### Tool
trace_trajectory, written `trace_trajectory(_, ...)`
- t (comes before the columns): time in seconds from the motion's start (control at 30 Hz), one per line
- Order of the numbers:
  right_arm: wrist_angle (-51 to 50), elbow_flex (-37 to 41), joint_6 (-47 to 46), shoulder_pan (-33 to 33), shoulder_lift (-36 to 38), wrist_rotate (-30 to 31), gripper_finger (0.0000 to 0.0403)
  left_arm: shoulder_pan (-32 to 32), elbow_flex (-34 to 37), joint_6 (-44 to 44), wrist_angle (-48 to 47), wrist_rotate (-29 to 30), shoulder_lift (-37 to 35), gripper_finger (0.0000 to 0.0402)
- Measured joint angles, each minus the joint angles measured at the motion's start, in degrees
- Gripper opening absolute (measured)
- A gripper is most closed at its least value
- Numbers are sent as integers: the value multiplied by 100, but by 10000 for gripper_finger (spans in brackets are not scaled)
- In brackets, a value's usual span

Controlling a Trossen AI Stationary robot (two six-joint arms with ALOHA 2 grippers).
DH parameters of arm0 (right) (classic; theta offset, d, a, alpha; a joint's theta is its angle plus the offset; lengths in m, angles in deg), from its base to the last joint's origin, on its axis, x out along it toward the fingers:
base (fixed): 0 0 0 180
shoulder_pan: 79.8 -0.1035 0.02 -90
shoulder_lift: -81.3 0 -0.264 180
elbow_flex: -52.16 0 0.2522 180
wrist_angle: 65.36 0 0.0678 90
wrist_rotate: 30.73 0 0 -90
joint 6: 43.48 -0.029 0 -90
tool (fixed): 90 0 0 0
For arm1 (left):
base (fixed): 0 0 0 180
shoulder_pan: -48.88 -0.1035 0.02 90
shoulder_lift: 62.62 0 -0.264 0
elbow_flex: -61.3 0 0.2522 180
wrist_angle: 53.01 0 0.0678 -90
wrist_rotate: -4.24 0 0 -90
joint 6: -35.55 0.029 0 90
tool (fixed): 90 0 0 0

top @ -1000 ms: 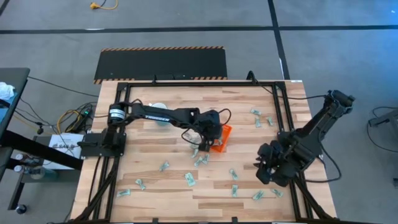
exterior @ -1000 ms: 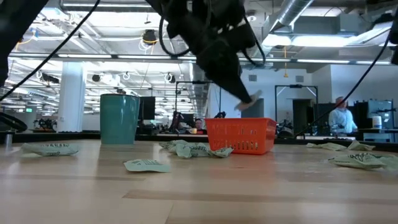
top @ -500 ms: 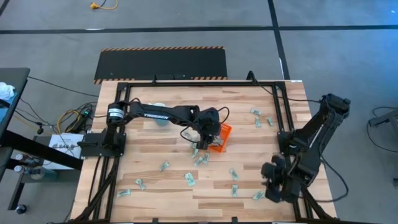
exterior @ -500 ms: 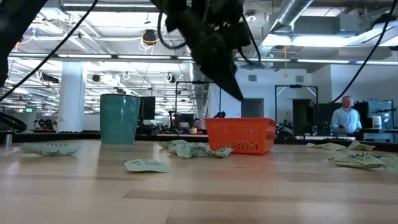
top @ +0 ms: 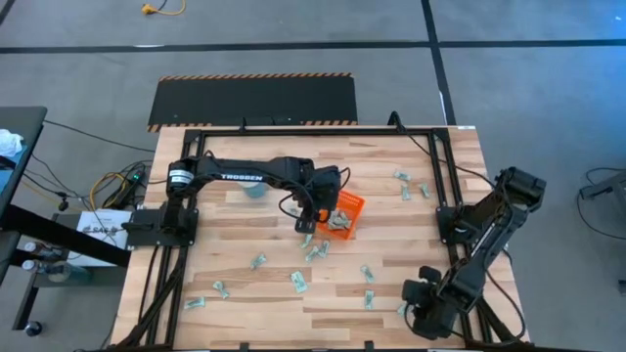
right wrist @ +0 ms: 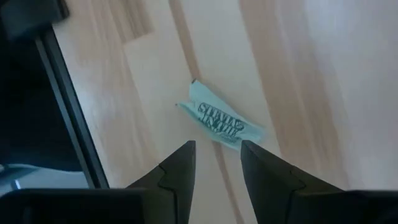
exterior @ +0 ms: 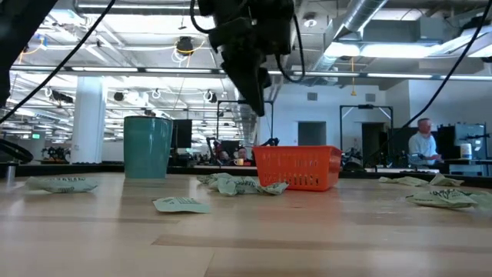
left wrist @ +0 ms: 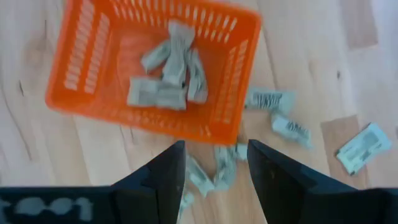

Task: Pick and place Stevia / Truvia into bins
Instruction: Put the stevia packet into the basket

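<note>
The orange bin (top: 345, 215) sits mid-table with several Stevia sachets (left wrist: 168, 68) lying in it. More sachets are scattered flat on the wood (top: 298, 282), and a small heap (left wrist: 217, 171) lies against the bin's corner. My left gripper (left wrist: 212, 165) hangs open and empty above the table beside the bin, over that heap; the low view shows it high up (exterior: 252, 88). My right gripper (top: 419, 305) is at the near right corner, open, with one sachet (right wrist: 221, 124) lying on the wood just ahead of its fingers.
A pale mug (top: 251, 189) stands behind the left arm, teal in the low view (exterior: 147, 146). A black metal frame rail (right wrist: 68, 118) runs along the table edge beside my right gripper. More sachets lie at the far right (top: 403, 179) and near left (top: 194, 303).
My left gripper has opened and let go of a sachet over the bin, then risen and drawn back toward the table's left, off the bin. My right gripper has travelled toward the table's near edge and come low over a sachet at the near right corner.
</note>
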Motion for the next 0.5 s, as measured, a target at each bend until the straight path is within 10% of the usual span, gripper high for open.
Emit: trace_trajectory(0.5, 60, -20, 1377, 74, -671, -143, 121, -79, 67, -171, -18, 4, 0, 163)
